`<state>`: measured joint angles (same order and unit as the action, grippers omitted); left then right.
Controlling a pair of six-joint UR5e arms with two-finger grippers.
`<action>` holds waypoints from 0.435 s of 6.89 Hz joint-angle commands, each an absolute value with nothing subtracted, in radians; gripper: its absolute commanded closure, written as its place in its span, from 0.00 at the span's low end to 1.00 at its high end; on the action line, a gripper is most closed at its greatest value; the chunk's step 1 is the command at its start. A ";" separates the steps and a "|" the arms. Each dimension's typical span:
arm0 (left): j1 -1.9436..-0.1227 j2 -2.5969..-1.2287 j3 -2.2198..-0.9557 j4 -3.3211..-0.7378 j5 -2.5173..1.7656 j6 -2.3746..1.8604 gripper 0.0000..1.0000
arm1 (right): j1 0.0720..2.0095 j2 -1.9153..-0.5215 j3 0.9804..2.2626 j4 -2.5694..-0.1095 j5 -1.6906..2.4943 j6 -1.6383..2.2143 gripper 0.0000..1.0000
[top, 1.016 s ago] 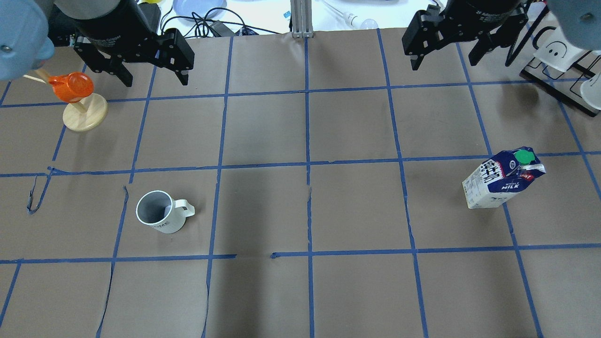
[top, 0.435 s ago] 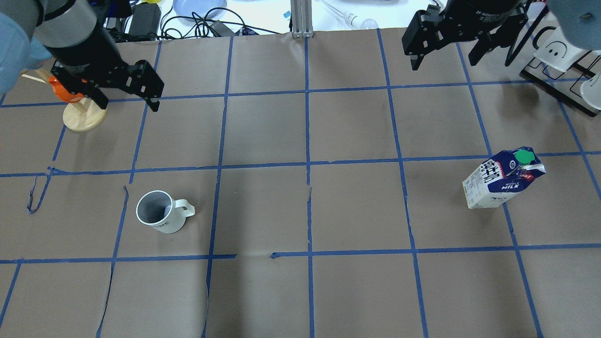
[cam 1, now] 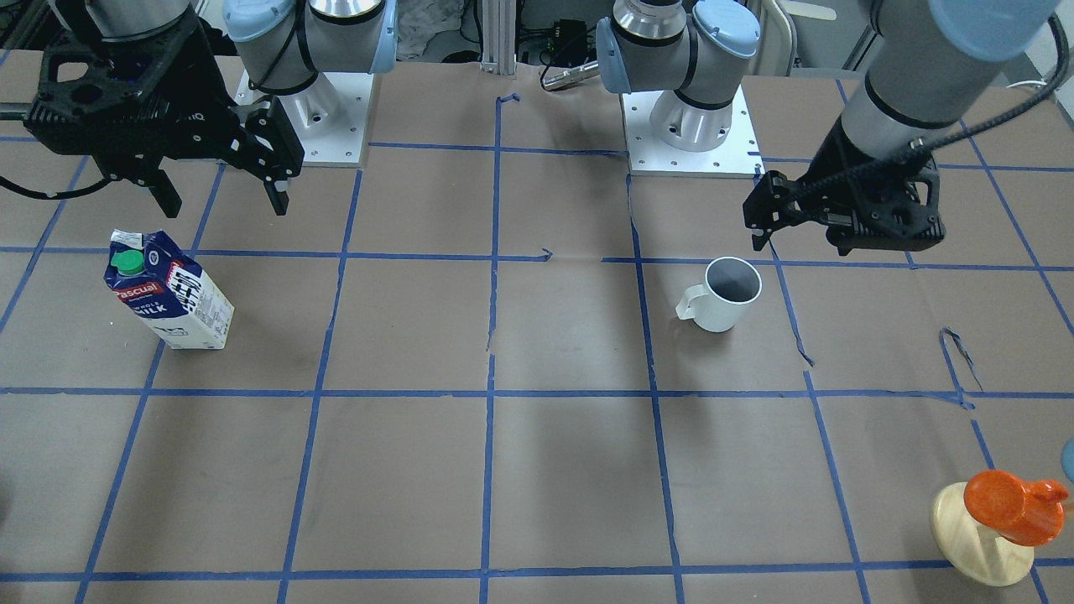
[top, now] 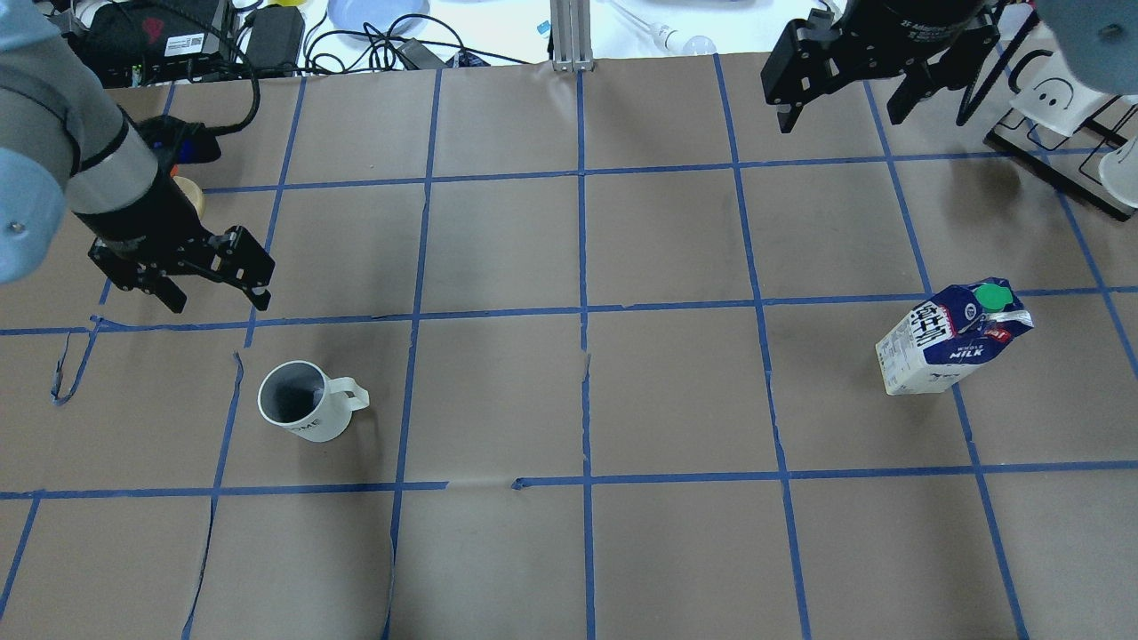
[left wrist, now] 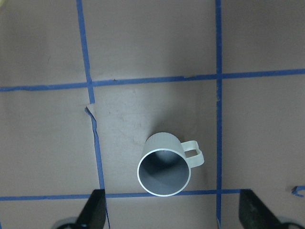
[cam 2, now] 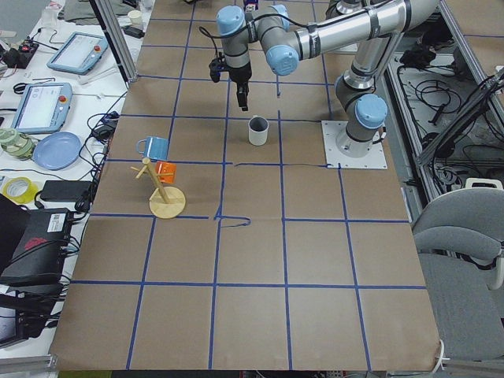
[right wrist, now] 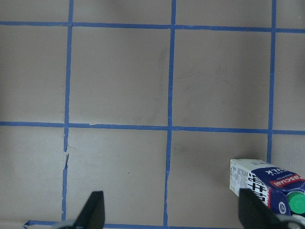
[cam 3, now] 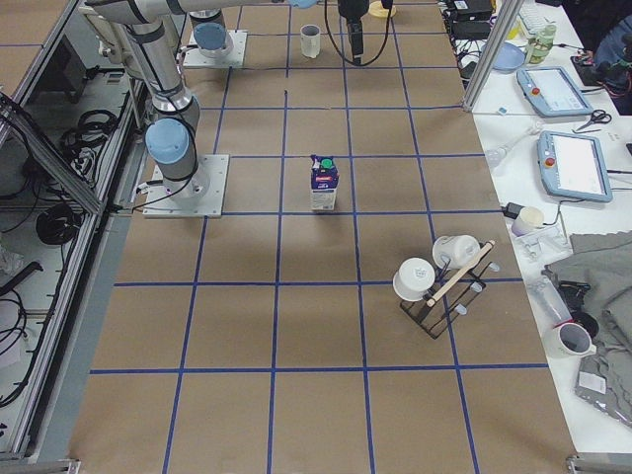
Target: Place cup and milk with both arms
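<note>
The white cup (top: 298,404) stands upright on the brown paper at front left, handle to the overhead view's right; it also shows in the front view (cam 1: 728,294) and the left wrist view (left wrist: 164,171). My left gripper (top: 216,298) is open and empty, above the table just behind the cup and a little to its left. In the left wrist view its fingertips (left wrist: 95,212) flank the cup's near side. The milk (top: 951,342) carton stands upright at right, also in the right wrist view (right wrist: 267,183). My right gripper (top: 840,116) is open and empty, high at the back right, well behind the milk.
An orange cup on a round wooden stand (cam 1: 1003,512) sits at the far left, behind my left arm. A black wire rack with white cups (top: 1058,116) stands at the back right. Cables and a blue plate (top: 373,13) lie beyond the table's far edge.
My left gripper has swung from the back left, past the wooden stand, down toward the cup. The right arm, the cup and the milk have not moved.
</note>
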<state>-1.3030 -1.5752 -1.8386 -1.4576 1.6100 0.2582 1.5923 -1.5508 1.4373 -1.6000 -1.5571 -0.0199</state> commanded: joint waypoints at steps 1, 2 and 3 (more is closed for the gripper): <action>-1.282 -1.575 -2.006 -1.312 1.606 0.259 0.04 | 1.592 -1.551 1.437 -1.600 -1.557 -0.020 0.00; -1.282 -1.583 -2.063 -1.245 1.608 0.262 0.02 | 1.592 -1.551 1.437 -1.600 -1.557 -0.020 0.00; -1.278 -1.594 -2.087 -1.215 1.618 0.262 0.02 | 1.592 -1.552 1.437 -1.600 -1.557 -0.020 0.00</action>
<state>-1.2822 -1.5830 -2.0403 -1.2683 1.6098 0.2614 1.5923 -1.5512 1.4373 -1.5999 -1.5570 -0.0199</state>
